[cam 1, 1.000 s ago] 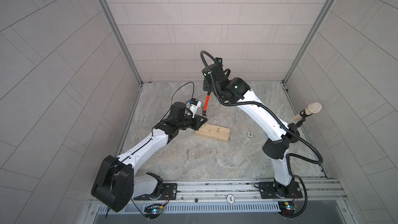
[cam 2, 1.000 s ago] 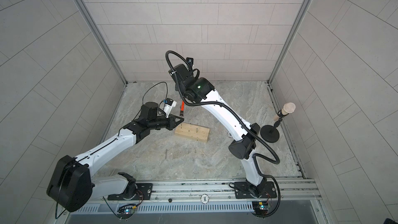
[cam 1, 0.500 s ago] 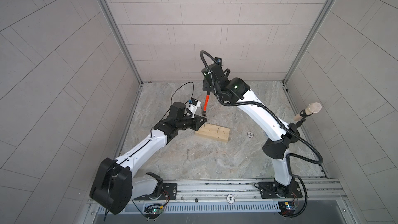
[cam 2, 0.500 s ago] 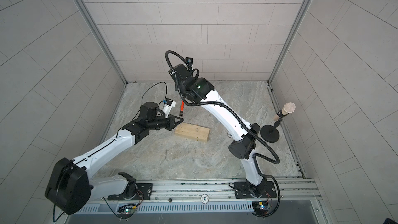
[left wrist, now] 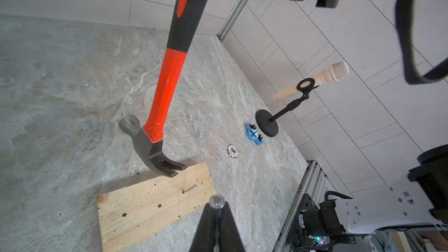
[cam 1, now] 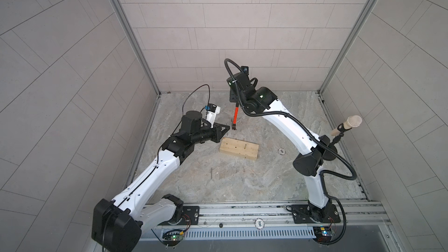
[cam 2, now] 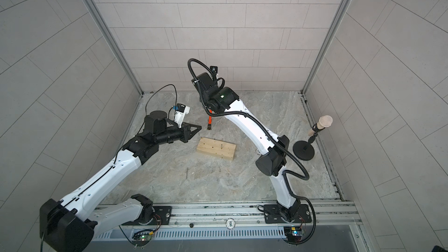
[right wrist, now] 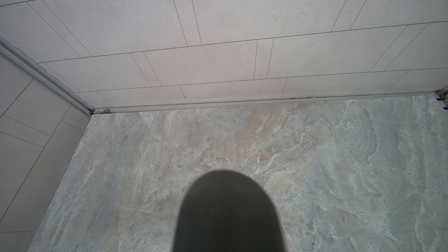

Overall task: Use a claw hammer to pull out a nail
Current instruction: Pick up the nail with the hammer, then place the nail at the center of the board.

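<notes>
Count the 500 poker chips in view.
2. One poker chip lies on the floor between the wooden block and the right arm; the other sits on the front rail between the two arm bases. More may be hidden under the arms.

Head of claw hammer was dull grey steel, unpolished; shaft glossy orange plastic, grip matt black. Wood block looked raw pale timber, grainy, unvarnished. Bright metal gleamed on nail at left gripper; fingers matt black. And tabletop showed veined stone finish, low sheen; walls matt, speckled; arm shells glossy white plastic.
</notes>
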{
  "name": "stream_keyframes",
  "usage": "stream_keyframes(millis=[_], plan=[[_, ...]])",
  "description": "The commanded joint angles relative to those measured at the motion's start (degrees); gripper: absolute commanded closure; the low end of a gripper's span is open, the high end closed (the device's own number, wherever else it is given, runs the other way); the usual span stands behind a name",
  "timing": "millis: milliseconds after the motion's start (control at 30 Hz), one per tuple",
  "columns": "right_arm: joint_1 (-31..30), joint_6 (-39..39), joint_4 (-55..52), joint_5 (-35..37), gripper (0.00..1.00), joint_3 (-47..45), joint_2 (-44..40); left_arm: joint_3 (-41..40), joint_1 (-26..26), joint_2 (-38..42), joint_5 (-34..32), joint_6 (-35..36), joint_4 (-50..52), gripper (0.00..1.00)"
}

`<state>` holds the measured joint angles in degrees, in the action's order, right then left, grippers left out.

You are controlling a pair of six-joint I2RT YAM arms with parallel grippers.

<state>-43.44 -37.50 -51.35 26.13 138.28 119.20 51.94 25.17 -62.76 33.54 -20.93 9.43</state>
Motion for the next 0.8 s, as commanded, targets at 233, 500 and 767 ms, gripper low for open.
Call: stream_keyframes(millis=[233, 500, 767], plan=[[-0.07, -0.78, 3.27, 2.17, 1.0, 0.46, -0.68, 0.59, 0.02, 3.38, -5.59, 0.52, 7.76, 0.99], [0.15, -0.61, 2.07, 3.65, 1.0, 0.41, -1.33, -3.84, 0.03, 5.48, -10.87, -2.09, 11.14, 0.98], [0.13, -0.83, 0.84, 4.74, 1.0, -1.69, -3.21, -9.31, -0.02, 8.35, -15.35, -4.25, 12.97, 0.98]])
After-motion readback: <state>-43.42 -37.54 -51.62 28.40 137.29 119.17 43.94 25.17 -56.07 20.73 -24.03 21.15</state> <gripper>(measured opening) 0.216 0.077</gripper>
